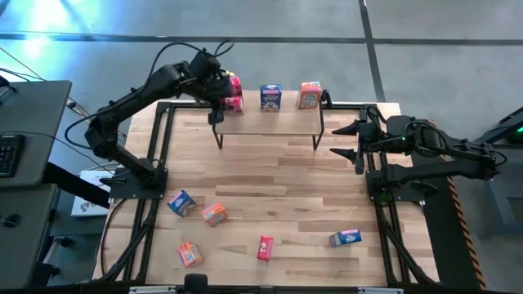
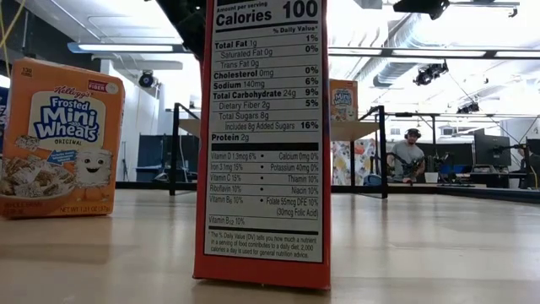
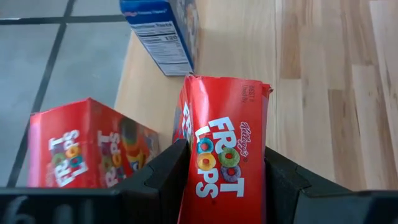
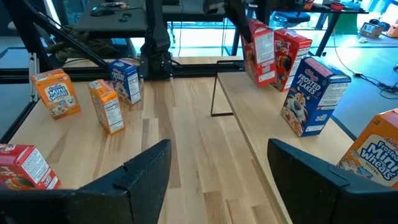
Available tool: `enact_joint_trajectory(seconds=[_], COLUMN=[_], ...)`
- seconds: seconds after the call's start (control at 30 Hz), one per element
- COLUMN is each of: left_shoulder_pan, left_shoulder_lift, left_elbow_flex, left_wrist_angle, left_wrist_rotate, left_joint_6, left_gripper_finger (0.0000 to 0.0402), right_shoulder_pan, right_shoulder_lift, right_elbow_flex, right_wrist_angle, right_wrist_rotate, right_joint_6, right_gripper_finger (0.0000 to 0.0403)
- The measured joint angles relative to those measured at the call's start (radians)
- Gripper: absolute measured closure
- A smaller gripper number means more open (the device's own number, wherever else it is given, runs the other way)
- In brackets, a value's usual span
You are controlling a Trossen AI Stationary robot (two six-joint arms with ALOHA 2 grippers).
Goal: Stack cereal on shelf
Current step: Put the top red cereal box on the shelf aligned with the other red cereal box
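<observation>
My left gripper is over the left end of the shelf, shut on a red cereal box. That box shows tilted in the right wrist view. Beside it a second red box stands on the shelf board. Farther along the board stand a blue box and an orange box. My right gripper waits open off the shelf's right end, with nothing between its fingers. My left gripper pinches the red box between its two fingers, one on each broad face, with a narrow printed side up toward the wrist camera. The fingers slant down from the table's left and lie along the box. The box is tilted; whether its lower end touches the board I cannot tell.
On the tabletop near the front lie a blue box, two orange boxes, a red box and another blue box. Bare wood lies between them and the shelf. A person sits far behind the table.
</observation>
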Motion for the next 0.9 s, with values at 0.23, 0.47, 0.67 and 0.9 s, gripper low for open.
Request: enact_joint_trajectory(seconds=[0.23, 0.47, 0.67, 0.9], left_shoulder_pan=[0.019, 0.034, 0.037, 0.041], left_shoulder_lift=[0.008, 0.008, 0.013, 0.037], left_elbow_flex=[0.000, 0.000, 0.000, 0.000], left_wrist_angle=[-0.001, -0.005, -0.008, -0.025], left_wrist_rotate=[0.000, 0.026, 0.038, 0.052], left_joint_6=[0.016, 0.020, 0.016, 0.012], left_gripper_finger=[0.0252, 0.0252, 0.0252, 0.0252], right_shoulder_pan=[0.000, 0.000, 0.000, 0.000], right_shoulder_lift=[0.000, 0.000, 0.000, 0.000], right_elbow_flex=[0.000, 0.000, 0.000, 0.000], right_wrist_angle=[0.000, 0.000, 0.000, 0.000], right_wrist_rotate=[0.000, 0.000, 0.000, 0.000], right_joint_6=[0.000, 0.000, 0.000, 0.000], right_gripper_finger=[0.0143, 0.0143, 0.0143, 0.0143])
